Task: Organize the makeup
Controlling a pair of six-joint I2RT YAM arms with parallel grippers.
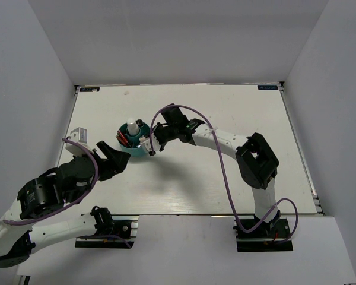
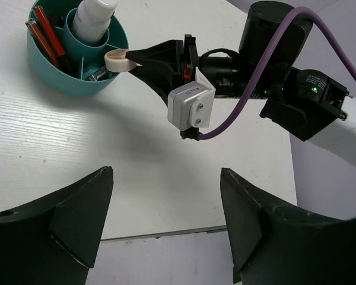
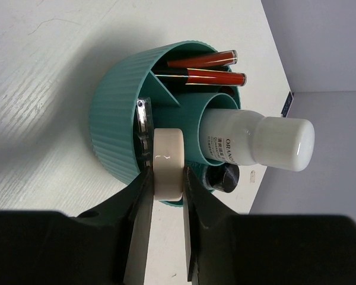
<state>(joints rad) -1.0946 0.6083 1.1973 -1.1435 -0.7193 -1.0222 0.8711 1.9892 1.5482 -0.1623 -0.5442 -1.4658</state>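
Nearest, over the left part of the white table (image 1: 225,184), not far from its near edge: left gripper (image 2: 166,178), jaws spread wide with nothing between them, held above bare surface and facing the holder.

Just beyond, reaching in from the right: right gripper (image 3: 168,178), clamped tight on a small round cream jar (image 3: 168,160), its flat faces pinched between the two black fingers. Jar held level right at the near rim of the holder, touching or nearly touching it; cannot tell which.

Teal ribbed holder (image 3: 115,113), round, left of the table's centre, roughly midway between near and far edges.

Inside:
- white bottle (image 3: 261,142) upright in the central tube
- red pencils (image 3: 207,68) in a side compartment
- black tube (image 3: 225,176) beside the bottle
- thin clear-edged case (image 3: 143,127) on edge, just beside the jar
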